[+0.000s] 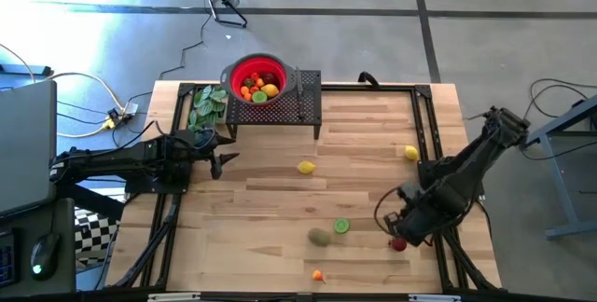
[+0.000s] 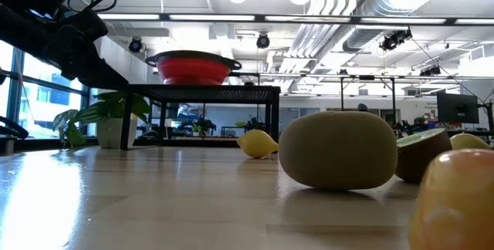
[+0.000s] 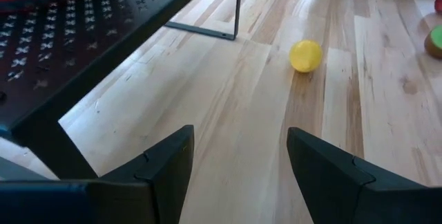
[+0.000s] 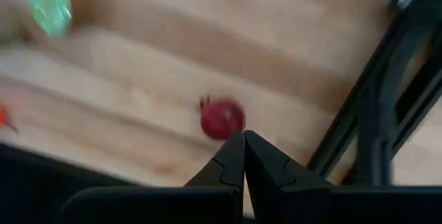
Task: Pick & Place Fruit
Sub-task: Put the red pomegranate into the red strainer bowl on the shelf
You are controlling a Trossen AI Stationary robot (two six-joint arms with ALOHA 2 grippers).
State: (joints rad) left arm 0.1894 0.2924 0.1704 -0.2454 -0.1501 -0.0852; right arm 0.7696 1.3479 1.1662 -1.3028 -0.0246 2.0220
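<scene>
Right end effector [image 4: 243, 144]: fingers pressed together, empty, just above red fruit [image 4: 222, 119] near counter [image 1: 270, 199] right edge. Left end effector [image 3: 238, 158]: spread, empty, beside black stand [image 1: 303, 106]. Lemon [image 1: 305, 167] mid-counter; several fruits in red bowl [image 1: 238, 71].

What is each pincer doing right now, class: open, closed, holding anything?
Left pincer: open, empty, beside the black stand.
Right pincer: closed, holding nothing; the red fruit lies free on the table just beyond it.

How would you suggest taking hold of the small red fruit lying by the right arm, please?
Grip the red fruit across its round middle, coming straight down from above. It lies alone on bare wood, clear of the frame rail. The right gripper hangs just above it, shut, so it should probably open first.
</scene>
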